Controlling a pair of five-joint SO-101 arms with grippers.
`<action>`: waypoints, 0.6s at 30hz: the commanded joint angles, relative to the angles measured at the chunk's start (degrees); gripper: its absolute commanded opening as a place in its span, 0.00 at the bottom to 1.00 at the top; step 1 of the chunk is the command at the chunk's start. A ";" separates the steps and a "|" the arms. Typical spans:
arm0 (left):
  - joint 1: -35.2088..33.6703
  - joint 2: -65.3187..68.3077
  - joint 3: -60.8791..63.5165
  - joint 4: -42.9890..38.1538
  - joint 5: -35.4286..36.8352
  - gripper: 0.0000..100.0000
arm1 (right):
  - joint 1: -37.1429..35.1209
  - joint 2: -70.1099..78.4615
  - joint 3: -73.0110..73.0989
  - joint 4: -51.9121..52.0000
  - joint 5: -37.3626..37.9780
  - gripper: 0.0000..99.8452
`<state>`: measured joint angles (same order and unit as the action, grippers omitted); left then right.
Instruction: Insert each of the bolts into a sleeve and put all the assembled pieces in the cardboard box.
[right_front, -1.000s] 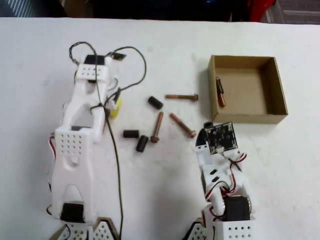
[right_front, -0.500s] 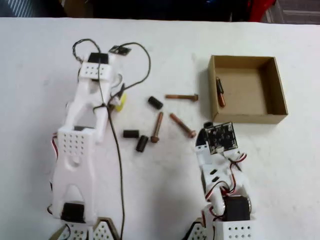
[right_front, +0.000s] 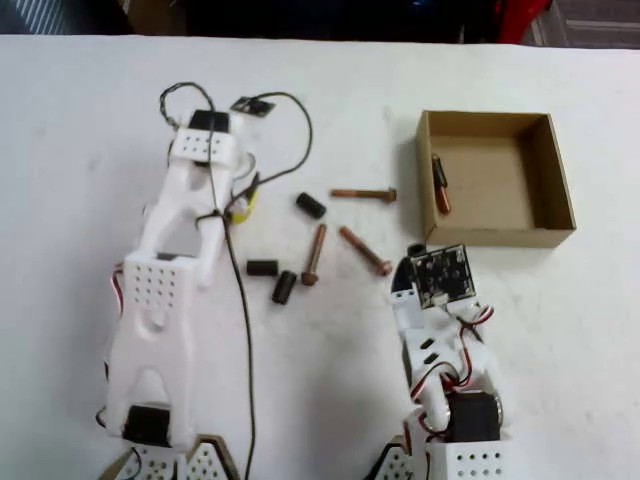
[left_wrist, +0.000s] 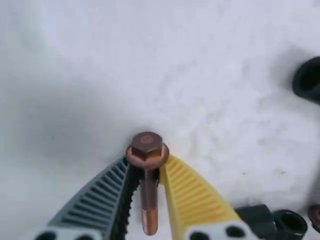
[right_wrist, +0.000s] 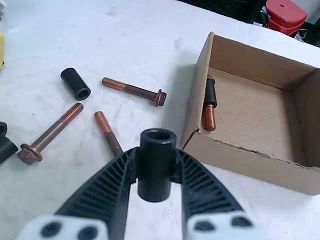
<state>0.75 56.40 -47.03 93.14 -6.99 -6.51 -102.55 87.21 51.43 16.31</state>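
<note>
The cardboard box (right_front: 490, 238) stands open-topped on the white table (right_front: 560, 330), shallow and brown with raw cut edges. Inside it lies one assembled piece (right_front: 440, 183), a copper-coloured shank with a black collar over one end and bare thread at the other, resting along the foot of one wall. Just outside that wall, near the box's corner, the right gripper (right_wrist: 156, 157) pinches a sleeve (right_wrist: 156, 175) between its black ribbed fingers. The sleeve is a short, smooth, thick-walled black tube held upright, bore open at the top. Out from the same wall a loose bolt (right_front: 363, 194) lies with its flanged hex head close to the box. A second bolt (right_front: 364, 250) slants near the corner, and a third bolt (right_front: 314, 254) lies beyond it. All are copper-coloured and threaded toward the tip. Farther from the box lie a loose sleeve (right_front: 311, 206), another sleeve (right_front: 262, 268) and a last sleeve (right_front: 284, 287), those two just beside each other. Farthest from the box, the left gripper (left_wrist: 146, 162) clamps a bolt (left_wrist: 147, 150) by its shank, grey finger against yellow, the hex head facing up at the fingertips, away from the table.
</note>
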 joint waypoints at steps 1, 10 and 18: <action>-0.31 0.31 -2.02 -4.31 -0.35 0.03 | 0.48 -0.57 -0.70 -1.01 -0.44 0.02; -0.13 -3.21 -8.44 0.62 -2.90 0.02 | 0.13 -0.57 -0.62 -1.01 -0.44 0.02; -0.84 -10.86 -18.90 9.49 -8.44 0.02 | -1.98 -0.57 -0.44 -1.10 -0.44 0.02</action>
<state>0.57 52.62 -62.15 101.93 -14.64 -6.59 -102.55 87.21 51.43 16.31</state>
